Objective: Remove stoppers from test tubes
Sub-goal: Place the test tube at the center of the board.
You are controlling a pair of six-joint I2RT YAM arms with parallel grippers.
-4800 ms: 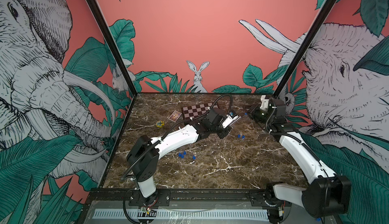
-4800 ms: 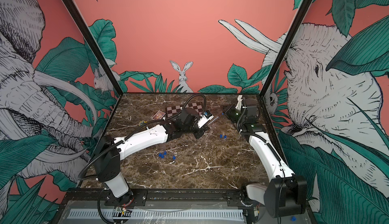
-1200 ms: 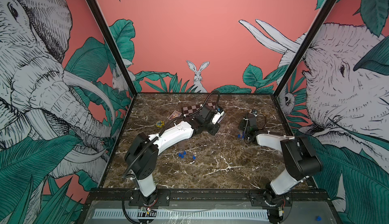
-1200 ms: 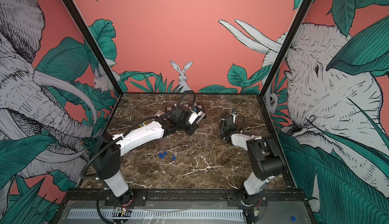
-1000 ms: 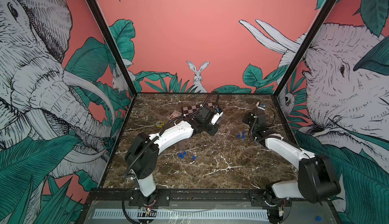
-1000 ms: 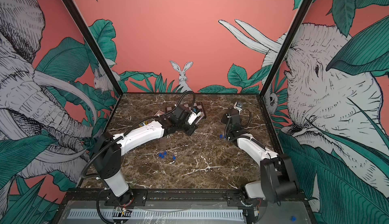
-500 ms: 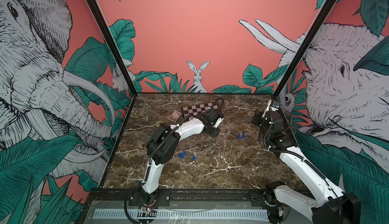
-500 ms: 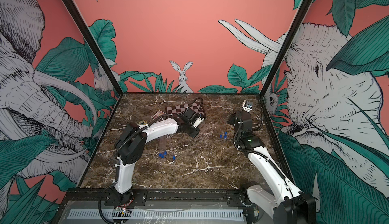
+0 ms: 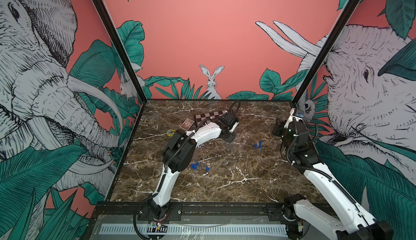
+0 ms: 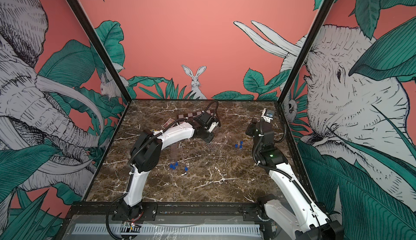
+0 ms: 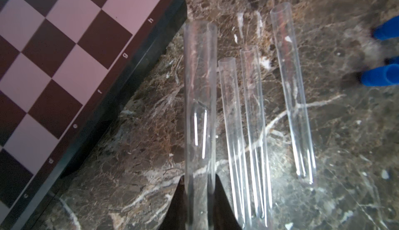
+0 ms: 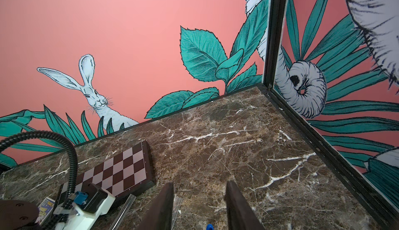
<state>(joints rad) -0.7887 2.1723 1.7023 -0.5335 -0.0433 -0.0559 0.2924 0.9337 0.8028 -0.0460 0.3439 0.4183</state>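
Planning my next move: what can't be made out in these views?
- Left wrist view: the left gripper, shut on the held tube, and that tube's closed end run off the picture's edge.
- Both top views: whether the stoppers beside the left arm sit in the faint tubes is too small to tell.
- Right wrist view: one stopper, seen past the open right gripper, is cut by the edge.

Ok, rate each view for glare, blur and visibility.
Left wrist view: white glare streaks run along the test tubes; the blue stoppers at the edge are smeared. Right wrist view: the right gripper's fingers are dark and soft, the wall sharp. In both top views the tubes almost vanish against the marble.
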